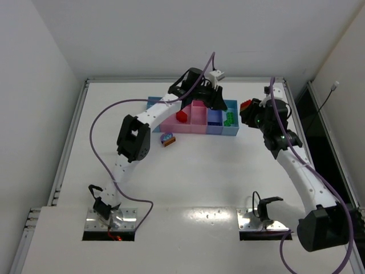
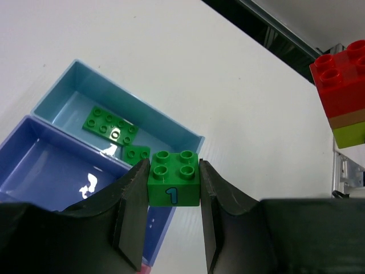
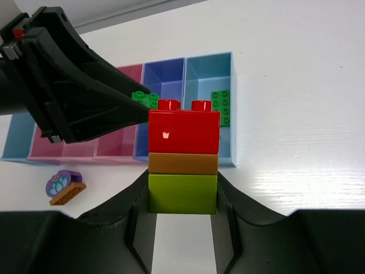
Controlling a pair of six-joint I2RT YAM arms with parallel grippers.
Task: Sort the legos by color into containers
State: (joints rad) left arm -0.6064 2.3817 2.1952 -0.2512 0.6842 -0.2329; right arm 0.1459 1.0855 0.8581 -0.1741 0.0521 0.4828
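Observation:
My left gripper [image 2: 174,188] is shut on a green lego [image 2: 173,184] marked with a 1, held above the containers [image 1: 171,127] near where the periwinkle bin [image 2: 51,165] meets the right light-blue bin [image 2: 80,80]. That light-blue bin holds a flat green plate [image 2: 110,125] and a small green piece [image 2: 136,153]. Right of the bins, my right gripper [image 3: 183,197] is shut on the lime bottom brick of a stack [image 3: 183,154] of red, brown and lime legos. A red lego [image 1: 182,116] lies in a pink bin [image 1: 197,121].
A purple and brown lego [image 1: 167,139] lies on the white table just in front of the pink bins. The left arm [image 1: 134,137] reaches across the row of bins from the left. Purple cables loop over both arms.

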